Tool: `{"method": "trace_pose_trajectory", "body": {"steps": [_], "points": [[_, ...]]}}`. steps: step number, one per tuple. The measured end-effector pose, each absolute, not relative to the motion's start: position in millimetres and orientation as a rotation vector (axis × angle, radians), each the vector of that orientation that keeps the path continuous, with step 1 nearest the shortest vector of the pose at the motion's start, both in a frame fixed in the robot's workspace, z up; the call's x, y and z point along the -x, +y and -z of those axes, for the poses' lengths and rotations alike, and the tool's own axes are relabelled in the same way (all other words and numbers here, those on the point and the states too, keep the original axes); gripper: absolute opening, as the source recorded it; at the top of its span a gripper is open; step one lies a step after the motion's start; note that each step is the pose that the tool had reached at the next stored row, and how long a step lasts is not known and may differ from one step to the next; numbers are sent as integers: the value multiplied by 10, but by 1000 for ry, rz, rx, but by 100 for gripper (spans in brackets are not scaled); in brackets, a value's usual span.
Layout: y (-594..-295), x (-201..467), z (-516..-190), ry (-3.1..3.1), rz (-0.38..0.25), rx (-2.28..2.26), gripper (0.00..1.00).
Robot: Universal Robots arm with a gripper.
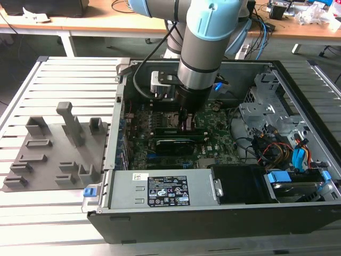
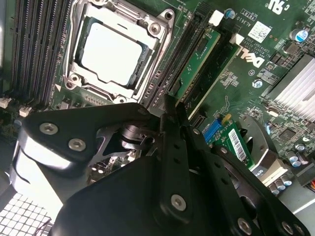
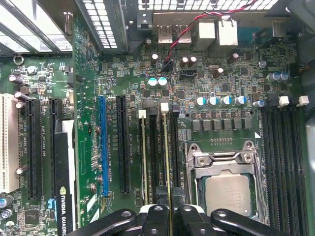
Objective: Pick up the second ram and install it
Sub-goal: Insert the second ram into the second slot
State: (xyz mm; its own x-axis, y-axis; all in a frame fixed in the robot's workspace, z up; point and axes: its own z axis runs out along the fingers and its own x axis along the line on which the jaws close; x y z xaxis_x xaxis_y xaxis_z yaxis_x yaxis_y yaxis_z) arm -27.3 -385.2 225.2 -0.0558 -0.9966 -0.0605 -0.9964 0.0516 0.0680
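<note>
Reaching down into the open computer case [image 1: 298, 213], in the middle of the exterior view, the gripper [image 1: 187, 124] sits low over the green board. Its fingers [image 3: 189, 222] are pinched shut on the second ram [image 3: 167, 162], a thin, long green stick seen edge-on. In the first wrist view the stick runs up from between the fingers at the bottom middle, standing in a black slot just left of the shiny CPU socket [image 3: 227, 189]. Another green stick [image 2: 199, 61] sits in a slot nearby.
</note>
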Motion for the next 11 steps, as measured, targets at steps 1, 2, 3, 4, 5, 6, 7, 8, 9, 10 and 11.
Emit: {"method": "trace_pose_trajectory", "body": {"steps": [1, 2, 3, 4, 5, 6, 7, 8, 9, 10, 11], "points": [[-3852, 273, -2251, -2276, 143, -2157, 14], [-3852, 272, -2243, -2276, 143, -2157, 14], [-3852, 272, -2223, -2276, 143, -2157, 14], [-3852, 273, -2214, -2276, 143, -2157, 14], [-3852, 273, -2213, -2276, 143, -2157, 14], [-3852, 273, -2213, -2276, 143, -2156, 14], [-3852, 272, -2212, -2276, 143, -2156, 14], [-3851, 272, -2214, -2277, 143, -2157, 14], [-3851, 271, -2222, -2277, 143, -2157, 14], [-3851, 270, -2229, -2276, 143, -2157, 14], [-3852, 270, -2232, -2276, 143, -2157, 14]]}}
